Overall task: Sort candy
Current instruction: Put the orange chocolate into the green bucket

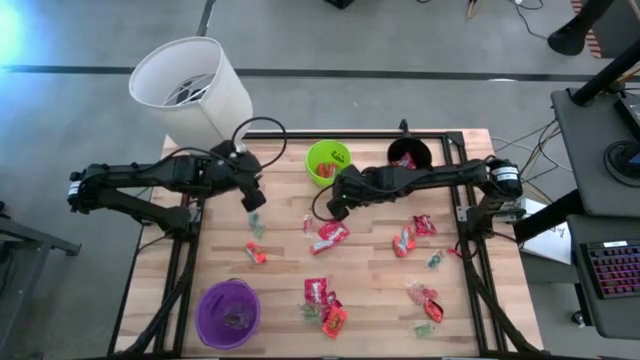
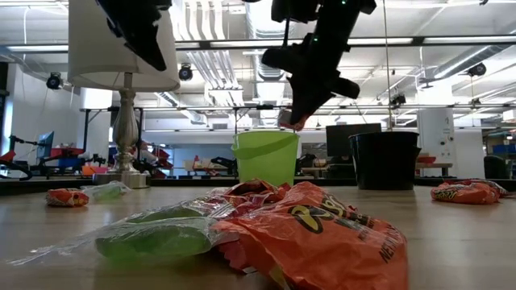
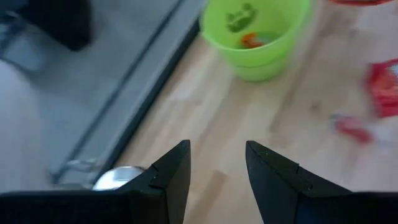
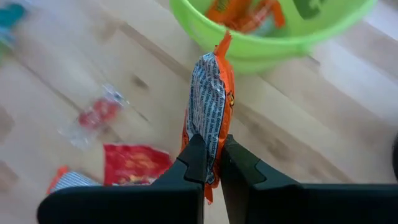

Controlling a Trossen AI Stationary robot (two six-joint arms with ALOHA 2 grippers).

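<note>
My right gripper (image 4: 212, 149) is shut on an orange and silver candy packet (image 4: 208, 93), above the table just short of the green cup (image 1: 328, 160). The low view shows that gripper (image 2: 294, 119) up in the air in front of the green cup (image 2: 266, 153). My left gripper (image 3: 217, 158) stands open with nothing between its fingers, above the wood at the table's far left (image 1: 255, 203). The green cup (image 4: 273, 37) holds orange packets. Several red, orange and green candies (image 1: 330, 235) lie flat on the tabletop. My right gripper pinches one end of the orange packet (image 4: 210, 140) between its two fingers. The fingers slant down from the table's right side. The packet sticks out past the fingertips along their line, edge-on, its far tip (image 4: 224, 40) near the green cup's rim, lifted clear of the table.
A black cup (image 1: 410, 155) stands at the far edge, right of the green one, and a purple cup (image 1: 230, 312) at the near left. A white lamp (image 1: 190, 90) rises at the far left corner. Black frame rails (image 1: 470, 240) run along the table's sides.
</note>
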